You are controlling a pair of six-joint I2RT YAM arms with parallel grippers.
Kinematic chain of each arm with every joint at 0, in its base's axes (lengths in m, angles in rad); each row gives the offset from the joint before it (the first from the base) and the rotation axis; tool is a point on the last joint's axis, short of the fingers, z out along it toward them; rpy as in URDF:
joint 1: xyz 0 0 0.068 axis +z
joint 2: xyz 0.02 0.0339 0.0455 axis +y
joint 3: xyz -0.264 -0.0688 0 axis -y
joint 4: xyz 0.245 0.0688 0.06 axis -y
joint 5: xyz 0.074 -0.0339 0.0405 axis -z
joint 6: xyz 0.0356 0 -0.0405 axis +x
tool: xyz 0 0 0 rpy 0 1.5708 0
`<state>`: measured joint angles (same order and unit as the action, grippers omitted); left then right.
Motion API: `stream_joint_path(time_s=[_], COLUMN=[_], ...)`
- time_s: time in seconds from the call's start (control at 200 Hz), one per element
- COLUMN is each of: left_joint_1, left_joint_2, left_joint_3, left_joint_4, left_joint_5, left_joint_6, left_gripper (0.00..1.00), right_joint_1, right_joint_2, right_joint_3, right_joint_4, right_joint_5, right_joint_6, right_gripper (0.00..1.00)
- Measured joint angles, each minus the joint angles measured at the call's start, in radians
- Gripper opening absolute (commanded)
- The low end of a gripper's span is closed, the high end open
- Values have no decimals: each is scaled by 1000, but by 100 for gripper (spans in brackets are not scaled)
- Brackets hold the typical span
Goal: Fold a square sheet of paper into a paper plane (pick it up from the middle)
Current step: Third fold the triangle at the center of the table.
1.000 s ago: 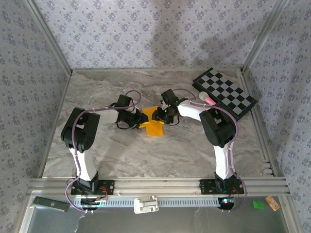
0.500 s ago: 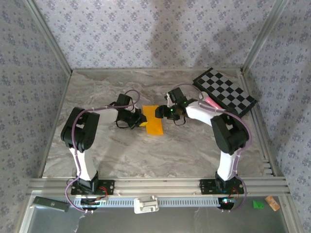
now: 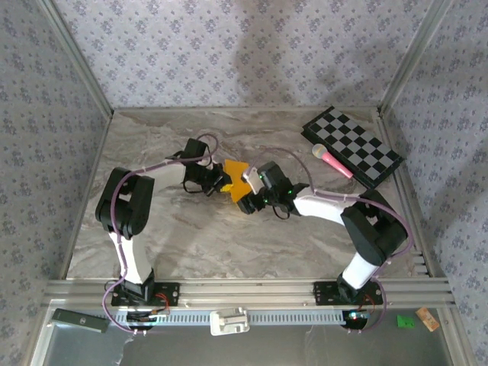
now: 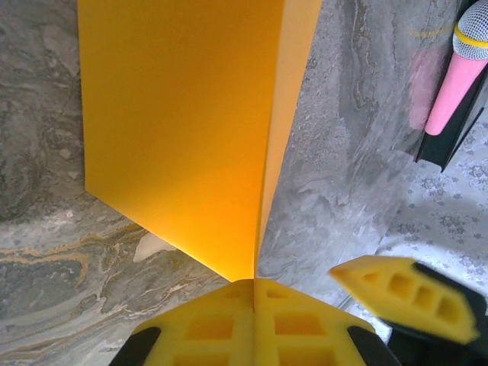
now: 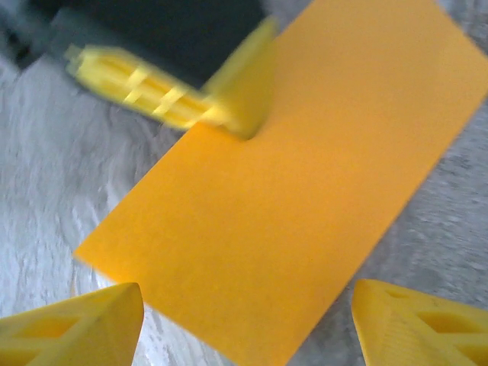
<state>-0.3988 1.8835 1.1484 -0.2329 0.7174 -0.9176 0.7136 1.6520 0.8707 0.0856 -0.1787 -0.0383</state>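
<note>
Marbled table (image 3: pixel 191 236), top view: the folded square sheet of paper (image 3: pixel 236 174) is located centrally. Left wrist: its crease is clamped by the left fingers (image 4: pixel 206 332). Right wrist: the right fingers (image 5: pixel 84 324) are spread above it. Light, limp sheet; the folded edge is judged the firmest hold.

Overhead plus wrist close-ups, shared paper (image 4: pixel 175 114)

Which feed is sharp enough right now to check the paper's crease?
Left wrist: sharp and evenly lit, the crease in the square sheet of paper crisp down to the shut left tool. Right wrist: motion-blurred, the sheet's edges smeared above the open right tool. Top external: sharp, but the sheet is small there.
</note>
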Motion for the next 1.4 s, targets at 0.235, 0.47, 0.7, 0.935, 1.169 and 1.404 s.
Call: stream_joint_path(time_s=[0.235, 0.47, 0.7, 0.935, 1.169, 1.404], left_joint_1=[-7, -10, -16, -16, -17, -21], left_joint_2=[24, 24, 24, 31, 36, 37], left_joint_3=[45, 48, 48, 53, 53, 53], left_joint_4=[-19, -34, -37, -41, -54, -56], left_joint_5=[0, 0, 0, 0, 0, 0], left_joint_6=[-21, -26, -26, -26, -23, -23], left_gripper=[2, 2, 2, 2, 2, 4], right_joint_1=[80, 115, 115, 115, 115, 115], right_joint_2=[-6, 35, 48, 36, 19, 14], right_joint_3=[-142, -187, -195, -217, -219, -219], right_joint_4=[208, 395, 494, 519, 526, 521], right_joint_5=[74, 224, 287, 288, 279, 242], right_joint_6=[-173, -272, -312, -310, -307, -293], right_gripper=[75, 71, 51, 41, 40, 29])
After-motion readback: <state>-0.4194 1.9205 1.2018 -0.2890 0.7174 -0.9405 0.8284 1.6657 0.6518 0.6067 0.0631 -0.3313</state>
